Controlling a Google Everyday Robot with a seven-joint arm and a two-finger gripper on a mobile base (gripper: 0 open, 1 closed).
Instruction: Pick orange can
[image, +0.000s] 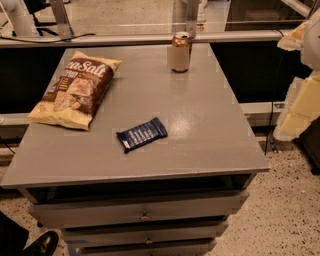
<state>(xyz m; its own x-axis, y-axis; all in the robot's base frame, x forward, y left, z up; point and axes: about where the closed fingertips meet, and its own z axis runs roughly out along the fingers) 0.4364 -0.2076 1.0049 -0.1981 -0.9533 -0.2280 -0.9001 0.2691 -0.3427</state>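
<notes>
The orange can (180, 52) stands upright near the far edge of the grey table (200, 135), a little right of centre. It has an orange-brown body with a pale band and a silver top rim. My gripper (301, 102) is a pale yellowish shape at the right edge of the view. It hangs beyond the table's right side, well apart from the can and lower in the picture.
A brown and yellow chip bag (75, 90) lies flat at the table's left. A dark blue snack bar (142, 134) lies near the middle. Drawers (145, 215) sit under the tabletop. A rail (125, 39) runs behind the table. A shoe (42, 244) shows at bottom left.
</notes>
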